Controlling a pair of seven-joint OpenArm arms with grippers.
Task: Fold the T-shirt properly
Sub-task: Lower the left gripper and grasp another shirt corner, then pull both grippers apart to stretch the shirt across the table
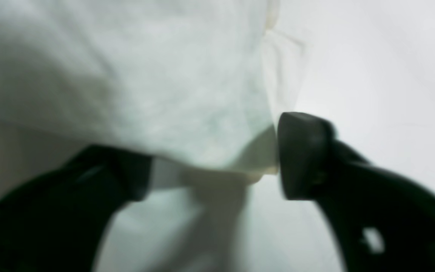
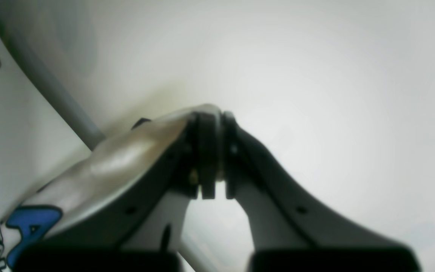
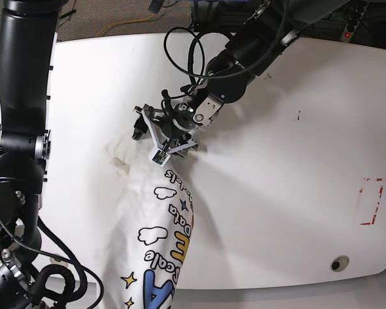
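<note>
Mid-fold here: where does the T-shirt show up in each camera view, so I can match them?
Left wrist: the T-shirt fills the upper left; its edge lies between the left gripper jaws.
Right wrist: lower left corner, printed cloth running up into the shut right gripper.
Base: lower centre, T-shirt.
Shared landmark: the white table.

A broad white surface (image 3: 296, 193) fills most of the base view, evenly lit and faintly glossy. Near its right edge sits a rectangle of red tape marks (image 3: 370, 201), and closer to the front edge a small round hole (image 3: 338, 264) (dark at its centre). A tiny dark speck (image 3: 299, 116) shows further back. Beyond the far edge lies a brownish floor (image 3: 116, 16) crossed by a yellow cable (image 3: 125, 26), with a power strip (image 3: 354, 22) at the top right.
</note>
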